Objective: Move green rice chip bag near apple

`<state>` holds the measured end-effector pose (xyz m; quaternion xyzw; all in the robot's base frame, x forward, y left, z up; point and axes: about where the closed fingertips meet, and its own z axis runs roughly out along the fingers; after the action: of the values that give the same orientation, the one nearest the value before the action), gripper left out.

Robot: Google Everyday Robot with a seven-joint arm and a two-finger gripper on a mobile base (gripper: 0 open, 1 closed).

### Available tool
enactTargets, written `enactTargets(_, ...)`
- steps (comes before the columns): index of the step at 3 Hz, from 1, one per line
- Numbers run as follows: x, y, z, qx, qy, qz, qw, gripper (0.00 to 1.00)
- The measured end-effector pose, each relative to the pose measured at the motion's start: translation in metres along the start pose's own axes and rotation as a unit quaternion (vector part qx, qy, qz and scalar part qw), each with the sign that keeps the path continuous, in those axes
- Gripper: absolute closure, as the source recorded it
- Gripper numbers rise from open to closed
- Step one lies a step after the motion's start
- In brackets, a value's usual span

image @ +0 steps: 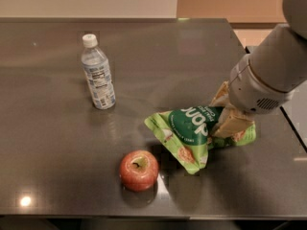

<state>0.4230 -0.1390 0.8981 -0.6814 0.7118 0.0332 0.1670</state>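
Clearly the pincer is opening on the green rice chip bag: its tan fingers are still at the pouch's right-hand end, just under the thick grey wrist that comes in from the upper right. From there the bag trails away to the pincer's left and a little toward the camera, so its long axis runs roughly crosswise, logo face up and crumpled, with one corner drooping down onto the worktop.

The apple is what the coming move turns on. It lies to the pincer's lower left, beyond the bag's free end, stem up. The bag's drooping corner is already near the apple but not touching it; a strip of bare worktop shows between them. So the bag sits between pincer and apple, and the line from pincer to apple runs almost along the pouch's own length.

As a judgement, a short further carry along that same diagonal, down and left, would close the gap. The risk is the leading corner nudging the apple and setting it rolling.

A water bottle stands upright well off to the pincer's upper left, clear of that line.
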Motion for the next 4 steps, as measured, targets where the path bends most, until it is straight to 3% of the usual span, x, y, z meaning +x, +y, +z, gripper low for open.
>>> enactTargets(3,0.0055,0.0043,0.0057,-0.005,0.006,0.008,0.9999,0.15)
enactTargets(4,0.0046,0.0048,0.0042,-0.003,0.007,0.007,0.9999,0.0)
